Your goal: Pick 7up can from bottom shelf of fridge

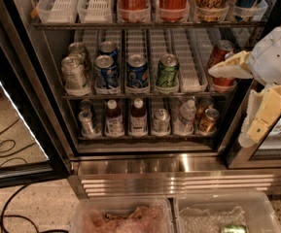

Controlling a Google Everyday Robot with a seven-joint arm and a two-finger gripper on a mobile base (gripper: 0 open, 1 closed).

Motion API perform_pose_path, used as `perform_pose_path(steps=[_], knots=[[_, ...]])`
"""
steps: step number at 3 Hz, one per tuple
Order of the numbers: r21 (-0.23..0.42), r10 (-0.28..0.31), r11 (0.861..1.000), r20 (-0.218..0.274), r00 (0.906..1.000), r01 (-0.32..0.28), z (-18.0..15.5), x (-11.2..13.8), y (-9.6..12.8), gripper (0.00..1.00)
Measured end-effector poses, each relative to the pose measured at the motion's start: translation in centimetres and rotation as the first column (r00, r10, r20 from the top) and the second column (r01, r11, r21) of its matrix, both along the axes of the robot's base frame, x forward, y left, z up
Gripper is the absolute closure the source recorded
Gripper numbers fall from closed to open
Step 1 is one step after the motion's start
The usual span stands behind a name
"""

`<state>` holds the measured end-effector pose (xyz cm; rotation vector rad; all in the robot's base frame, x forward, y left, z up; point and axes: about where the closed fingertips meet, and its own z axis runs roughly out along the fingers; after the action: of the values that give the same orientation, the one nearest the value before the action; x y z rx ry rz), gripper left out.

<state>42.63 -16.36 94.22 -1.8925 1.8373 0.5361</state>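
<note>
The fridge (57, 130) stands open, its silver frame around the wire racks. On the bottom shelf (145, 136) the 7up can (161, 120) stands upright in a middle lane, pale silver with a shiny top. It sits between a brown bottle (138, 116) and a clear bottle (185, 116). My gripper (227, 106) hangs at the right edge of the fridge opening, open, with nothing between its cream fingers (230, 69). It is level with the middle rack, to the right of the 7up can, above it and apart from it.
The middle rack holds silver, blue, green (167, 71) and red (221, 52) cans. A slim silver can (87, 123) and a bronze can (207, 120) share the bottom shelf. The glass door (13, 130) stands open at left. Cables (4, 212) lie on the floor. Two plastic bins (174, 212) sit in front.
</note>
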Motion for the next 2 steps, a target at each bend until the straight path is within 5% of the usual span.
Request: perform_pose_path(steps=[1,2], knots=[[0.002,-0.003,1.000,0.007,1.0000,0.003,0.0,0.2,0.1,0.00],[0.070,0.102,0.993,-0.033,0.9942,-0.100,-1.7,0.2,2.3,0.00]])
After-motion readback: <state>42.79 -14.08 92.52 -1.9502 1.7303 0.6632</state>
